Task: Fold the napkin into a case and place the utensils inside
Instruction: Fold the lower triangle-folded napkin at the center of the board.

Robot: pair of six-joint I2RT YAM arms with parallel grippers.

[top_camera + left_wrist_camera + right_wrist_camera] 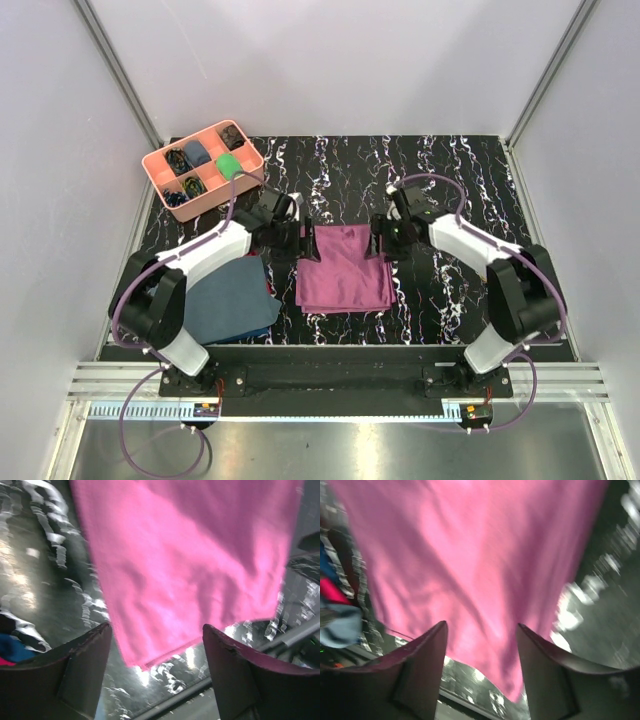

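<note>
A robot test lab: plain white walls [340,60], metal frame bars [120,70], robot arms [205,258] bolted by a black table [440,165].

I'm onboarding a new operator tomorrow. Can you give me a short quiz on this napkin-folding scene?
1. True or false: the left gripper is clamped shut on the napkin.
2. Which cloth lies on the table to the napkin's left? A) slate-blue cloth B) white towel C) green cloth
3. In which corner of the table does the pink tray sit?
Key: 1. False; the left gripper and the right gripper both stand open at the napkin's far corners. 2. A. 3. Far left.
</note>
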